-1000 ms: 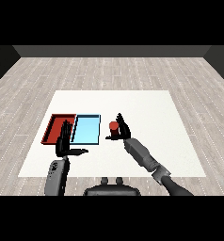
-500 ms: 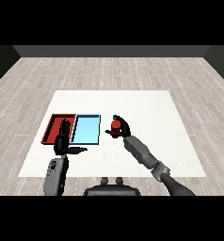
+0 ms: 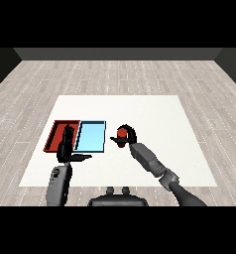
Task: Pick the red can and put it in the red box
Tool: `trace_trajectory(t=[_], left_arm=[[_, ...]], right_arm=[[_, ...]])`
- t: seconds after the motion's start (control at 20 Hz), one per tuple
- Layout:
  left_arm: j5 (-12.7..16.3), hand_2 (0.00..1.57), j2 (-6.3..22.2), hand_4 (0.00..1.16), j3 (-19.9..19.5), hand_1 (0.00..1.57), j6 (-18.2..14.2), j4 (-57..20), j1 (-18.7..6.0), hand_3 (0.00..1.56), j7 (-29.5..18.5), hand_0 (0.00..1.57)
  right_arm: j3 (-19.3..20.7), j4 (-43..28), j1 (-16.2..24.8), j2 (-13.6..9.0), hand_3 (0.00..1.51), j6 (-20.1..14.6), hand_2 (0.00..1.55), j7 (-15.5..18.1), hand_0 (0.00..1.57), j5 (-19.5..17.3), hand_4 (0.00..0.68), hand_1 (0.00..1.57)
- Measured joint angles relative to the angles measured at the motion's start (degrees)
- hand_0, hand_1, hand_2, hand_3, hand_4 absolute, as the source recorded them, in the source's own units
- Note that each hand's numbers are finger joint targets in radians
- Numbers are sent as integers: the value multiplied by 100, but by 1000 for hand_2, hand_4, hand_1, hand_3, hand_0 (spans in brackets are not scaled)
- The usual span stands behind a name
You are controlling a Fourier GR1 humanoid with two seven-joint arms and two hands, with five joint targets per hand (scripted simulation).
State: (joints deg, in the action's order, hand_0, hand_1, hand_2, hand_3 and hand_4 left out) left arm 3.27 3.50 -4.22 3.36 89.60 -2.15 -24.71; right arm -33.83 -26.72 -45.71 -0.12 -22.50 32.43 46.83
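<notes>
White desk (image 3: 154, 119) carries both trays at its left. Since a second ago the right hand (image 3: 128, 138) has curled its fingers around the red can (image 3: 122, 132), just right of the light blue tray (image 3: 90, 137); carrying to the red tray (image 3: 55, 136) looks next. The left hand (image 3: 67, 147) hovers with straight fingers.

Perhaps a bare test room: white table (image 3: 140, 106), grey plank floor (image 3: 115, 74).

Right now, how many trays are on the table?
2. The red tray lies at the left, partly behind the left hand; the light blue tray sits beside it on its right. None seem hidden.
</notes>
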Motion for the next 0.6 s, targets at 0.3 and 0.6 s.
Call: trace_trajectory(t=[0.3,0.6], left_arm=[[-62,0,-30,0,39,0,-61,46,8,0,1,0],[-131,0,-86,0,144,0,-119,176,50,0,114,0]], right_arm=[[171,-35,-47,-16,1427,-100,1487,-218,1571,-212,582,1571],[401,-97,-56,-17,1407,-135,1478,-224,1571,-484,598,1571]])
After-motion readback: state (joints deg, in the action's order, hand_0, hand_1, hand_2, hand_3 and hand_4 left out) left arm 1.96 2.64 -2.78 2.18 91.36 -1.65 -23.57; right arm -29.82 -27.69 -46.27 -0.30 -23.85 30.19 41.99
